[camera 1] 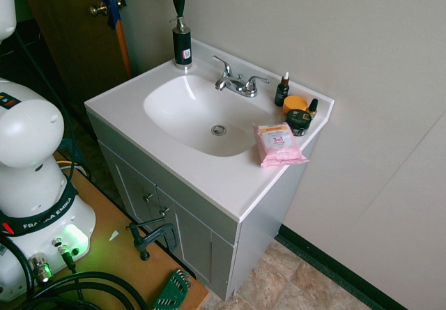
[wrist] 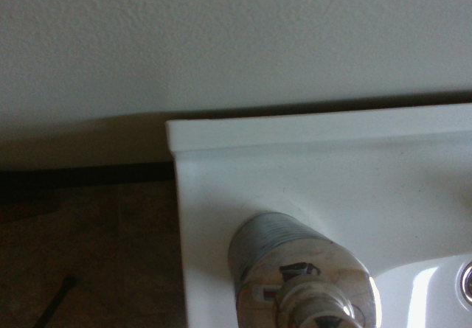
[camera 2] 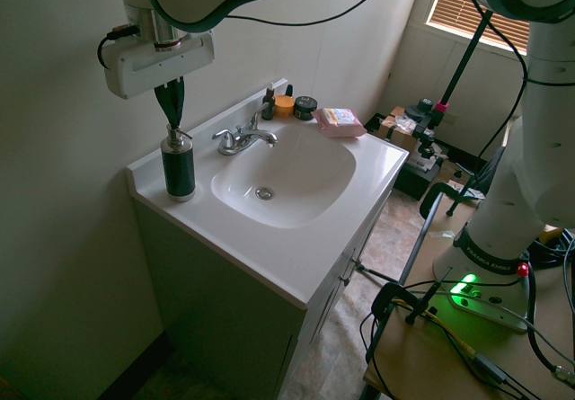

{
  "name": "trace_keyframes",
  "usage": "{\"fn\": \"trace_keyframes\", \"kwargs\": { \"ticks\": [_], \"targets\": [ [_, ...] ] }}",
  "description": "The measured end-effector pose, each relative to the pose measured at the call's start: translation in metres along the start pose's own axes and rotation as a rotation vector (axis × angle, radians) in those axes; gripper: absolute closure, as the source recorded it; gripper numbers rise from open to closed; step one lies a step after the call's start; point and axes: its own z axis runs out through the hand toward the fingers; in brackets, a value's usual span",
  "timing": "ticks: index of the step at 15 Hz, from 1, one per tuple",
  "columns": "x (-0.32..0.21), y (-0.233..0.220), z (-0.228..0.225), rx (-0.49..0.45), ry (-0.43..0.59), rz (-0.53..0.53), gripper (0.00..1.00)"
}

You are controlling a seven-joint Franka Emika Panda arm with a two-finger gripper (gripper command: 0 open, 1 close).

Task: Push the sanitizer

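Bathroom bench holds sanitizer beneath a closed claw

Plain pale walls meet behind a white-topped bench (camera 1: 202, 174) with grey cabinet doors (camera 1: 191, 237) below and a basin (camera 1: 198, 115) sunk into its surface. The sanitizer (camera 2: 179, 166), a black cylinder with a silver pump head and silver base ring, stands upright near the back corner of the bench, at the end farthest from the toiletries. A small red-and-white label (camera 1: 186, 54) shows on its side.

Directly over the pump hangs the claw (camera 2: 174, 123), pointing down, its dark fingers closed together with nothing gripped between them. The tips are at the pump head; whether they touch it, I cannot tell.

Beside the sanitizer, the chrome faucet (camera 1: 239, 85) rises behind the basin, a round drain (camera 1: 218, 130) at the bottom. Past the faucet stand a dark dropper bottle (camera 1: 282, 90) with a white tip, an orange container (camera 1: 295, 103), a black jar (camera 1: 298, 122) and a small dark-capped bottle (camera 1: 312, 108). Just in front of the jar, a pink packet of wipes (camera 1: 279, 145) lies on the bench near its edge.
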Motion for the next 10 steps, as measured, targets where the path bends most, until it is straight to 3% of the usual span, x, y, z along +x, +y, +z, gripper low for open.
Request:
{"fn": "trace_keyframes", "kwargs": {
  "ticks": [2, 3, 10],
  "targets": [
    [0.006, 0.004, -0.019, 0.047, -0.018, 0.026, 1.00],
    [0.014, 0.010, -0.030, 0.063, -0.020, 0.040, 0.00],
    [0.061, 0.125, -0.048, 0.066, -0.022, 0.065, 0.00]
  ]
}}
